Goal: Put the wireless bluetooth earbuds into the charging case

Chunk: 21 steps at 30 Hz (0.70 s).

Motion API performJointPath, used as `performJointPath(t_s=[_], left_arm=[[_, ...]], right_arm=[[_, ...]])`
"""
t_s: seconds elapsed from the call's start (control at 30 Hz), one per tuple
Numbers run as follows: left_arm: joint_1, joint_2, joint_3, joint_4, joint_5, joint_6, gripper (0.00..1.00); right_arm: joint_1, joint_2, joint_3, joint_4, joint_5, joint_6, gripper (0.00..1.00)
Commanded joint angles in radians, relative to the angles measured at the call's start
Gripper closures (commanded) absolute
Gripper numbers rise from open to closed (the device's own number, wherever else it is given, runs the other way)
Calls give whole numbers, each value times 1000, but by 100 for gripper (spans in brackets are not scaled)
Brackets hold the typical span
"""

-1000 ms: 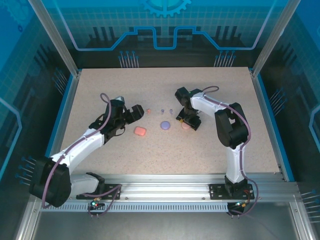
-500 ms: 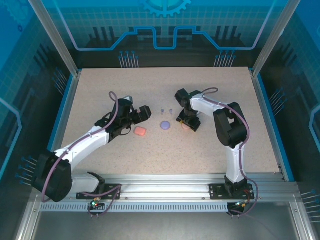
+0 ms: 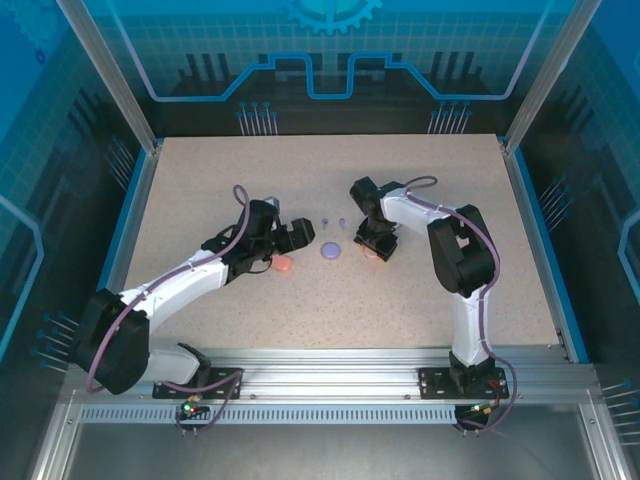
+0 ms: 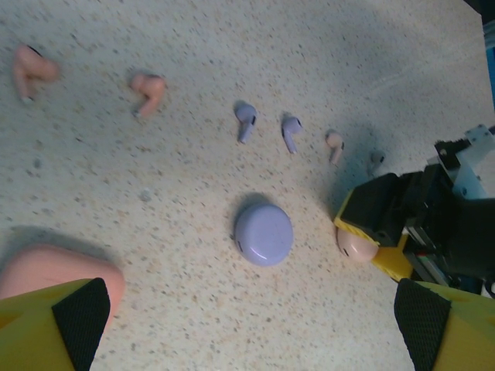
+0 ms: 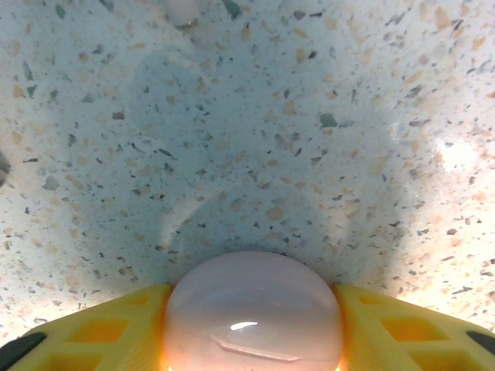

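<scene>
My left gripper (image 4: 247, 313) hangs over the table (image 4: 155, 201) with its jaws spread wide and nothing between them. Its two yellow fingers (image 4: 46, 325) sit at the bottom corners of my left wrist view. The pink case (image 4: 54, 270) lies shut at the left finger, partly hidden behind it; whether they touch I cannot tell. Ahead, the purple case (image 4: 264, 234) lies shut and alone in the middle.

Beyond the cases the buds lie loose on the table in a ragged row, none of them in a case. Two pink buds (image 4: 147, 89) are at the left, and two purple buds (image 4: 245, 120) sit close together past the purple case. Then comes a beige bud (image 4: 335, 145), with a second small piece just beside it in shadow, too dim to name.

My right gripper (image 3: 374, 246) is down at the beige case (image 5: 254, 317). In my right wrist view its yellow fingers press against the case's rounded sides, one on each side — clamped on it. That case is shut and rests on the table, to the right of the purple case and near the beige bud.
</scene>
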Motion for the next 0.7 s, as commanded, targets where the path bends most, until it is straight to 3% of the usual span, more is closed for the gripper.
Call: performJointPath(t_s=[0.0,0.3,0.67], left_arm=[[-31,0,-25,104,58,-58,1],[-113,2,-129,308,56,-181,1],[-274,155,-216,669,-42,-160,1]], right_arm=[[13,4,-65,35,-35,7,49],[12,-93,-146,79,-50,2,50],[-16,-199,-198,116,-101,5,52]])
